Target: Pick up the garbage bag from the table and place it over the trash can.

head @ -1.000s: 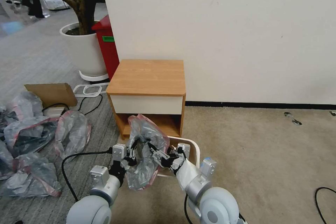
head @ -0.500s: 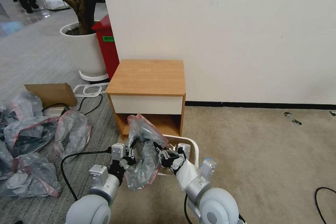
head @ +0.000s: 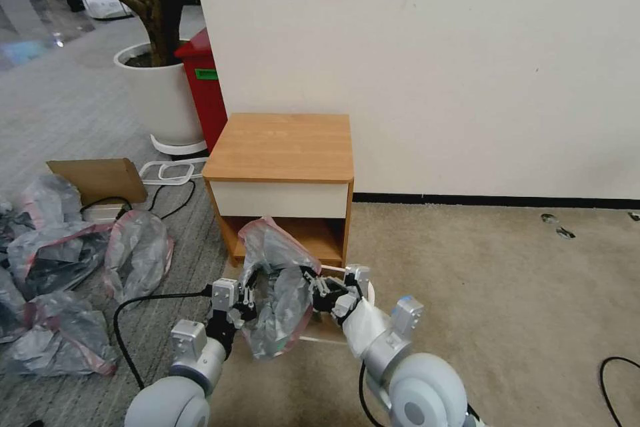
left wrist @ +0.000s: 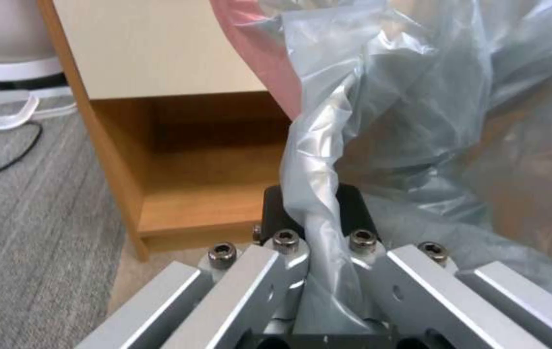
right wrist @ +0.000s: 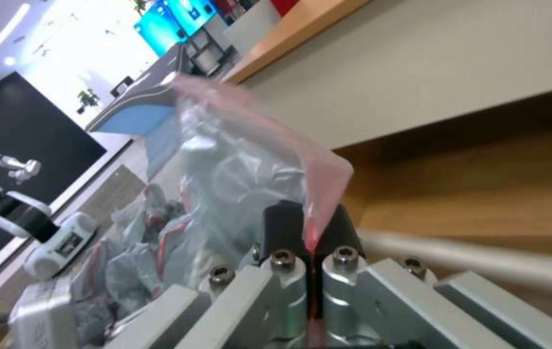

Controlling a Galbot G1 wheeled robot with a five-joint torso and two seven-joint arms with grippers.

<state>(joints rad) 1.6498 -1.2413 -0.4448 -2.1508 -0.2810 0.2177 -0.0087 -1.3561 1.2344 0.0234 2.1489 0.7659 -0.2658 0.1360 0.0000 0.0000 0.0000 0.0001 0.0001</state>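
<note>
The garbage bag (head: pixel 275 283), crinkly grey plastic with a pink rim band, hangs between my two grippers in front of the table (head: pixel 283 147). My left gripper (head: pixel 245 297) is shut on a bunched fold of the bag (left wrist: pixel 380 97), seen pinched between its pads (left wrist: pixel 284 213). My right gripper (head: pixel 321 288) is shut on the pink rim of the bag (right wrist: pixel 237 169). The cream-white trash can (head: pixel 333 341) stands on the floor just below the bag, mostly hidden by the bag and my right arm; its rim (right wrist: pixel 483 261) passes close by the right gripper (right wrist: pixel 308 228).
A tall red bin (head: pixel 203 93) and a big white planter (head: pixel 157 97) stand behind the table on the left. Several crumpled grey bags (head: pixel 60 267), a cardboard piece (head: pixel 100 179) and cables (head: pixel 157 200) lie on the left floor. Beige carpet stretches to the right.
My right gripper has shifted a little forward and to the right with the bag's rim. The gripper is now slightly higher.
</note>
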